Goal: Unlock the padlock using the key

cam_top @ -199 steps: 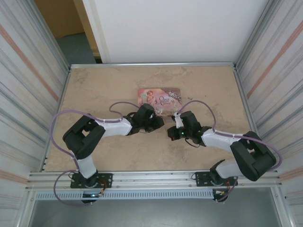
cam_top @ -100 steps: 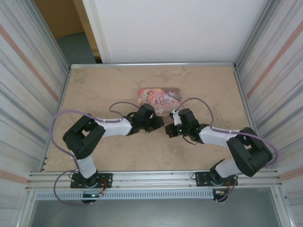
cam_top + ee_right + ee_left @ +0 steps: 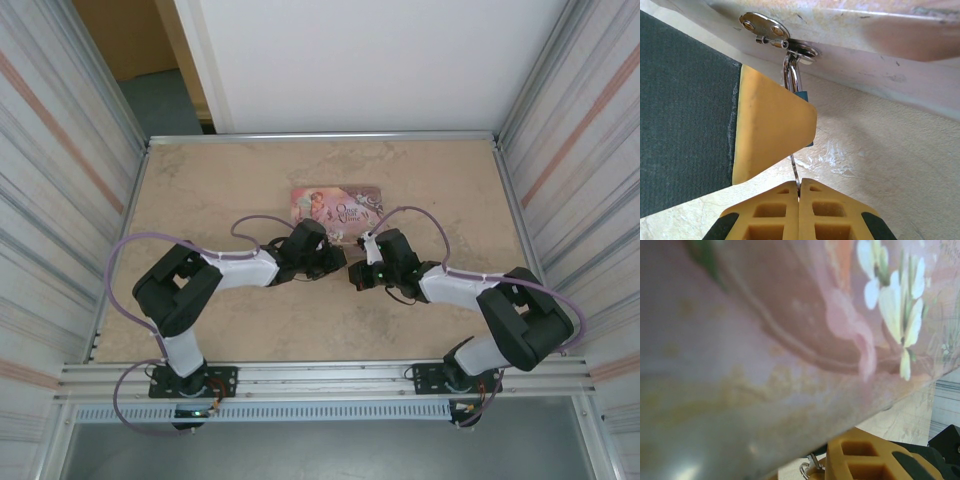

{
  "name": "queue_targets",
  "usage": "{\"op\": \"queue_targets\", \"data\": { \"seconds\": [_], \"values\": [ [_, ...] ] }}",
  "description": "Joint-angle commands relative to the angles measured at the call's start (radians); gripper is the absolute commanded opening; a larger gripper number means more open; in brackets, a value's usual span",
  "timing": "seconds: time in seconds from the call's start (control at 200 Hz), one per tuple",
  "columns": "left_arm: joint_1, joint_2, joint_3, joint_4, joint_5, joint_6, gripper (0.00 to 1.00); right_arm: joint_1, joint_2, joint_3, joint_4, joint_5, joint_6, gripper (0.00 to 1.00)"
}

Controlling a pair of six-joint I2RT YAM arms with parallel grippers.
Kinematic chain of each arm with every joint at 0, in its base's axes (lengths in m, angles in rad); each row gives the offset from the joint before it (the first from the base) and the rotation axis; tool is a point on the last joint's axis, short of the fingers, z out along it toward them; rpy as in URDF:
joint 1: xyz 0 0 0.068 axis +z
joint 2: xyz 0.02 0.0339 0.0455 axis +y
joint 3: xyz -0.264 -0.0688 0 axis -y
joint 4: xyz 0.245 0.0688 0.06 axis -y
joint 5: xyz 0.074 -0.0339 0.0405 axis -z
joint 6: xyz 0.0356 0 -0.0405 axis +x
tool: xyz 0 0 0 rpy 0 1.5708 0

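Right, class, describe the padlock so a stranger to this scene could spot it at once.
Find the pink tin at mid-table. From a silver hasp on its near edge hangs the padlock. It is tiny, teal-bodied with a thin silver shackle, dwarfed by the tin.

From my end: the tin [image 3: 790, 315] is glossy printed metal, padlock [image 3: 794, 75] shackle under it shiny silver metal, key [image 3: 794, 170] blade the same, tabletop [image 3: 880, 150] matt and stone-looking.
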Motion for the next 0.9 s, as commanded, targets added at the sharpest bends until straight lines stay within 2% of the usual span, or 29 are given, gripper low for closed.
{"op": "queue_targets", "data": {
  "seconds": [0.0,0.421,0.897],
  "values": [
    [-0.007,0.009,0.022,0.006,0.008,0.012,0.0,0.001,-0.007,-0.01,-0.017,0.016,-0.019,0.0],
    [-0.007,0.008,0.02,0.006,0.007,0.011,0.0,-0.001,-0.029,-0.049,-0.021,0.032,-0.016,0.0],
    [-0.01,0.013,0.021,0.008,0.01,0.009,0.0,0.001,0.009,0.004,0.035,0.019,-0.012,0.0]
  ]
}}
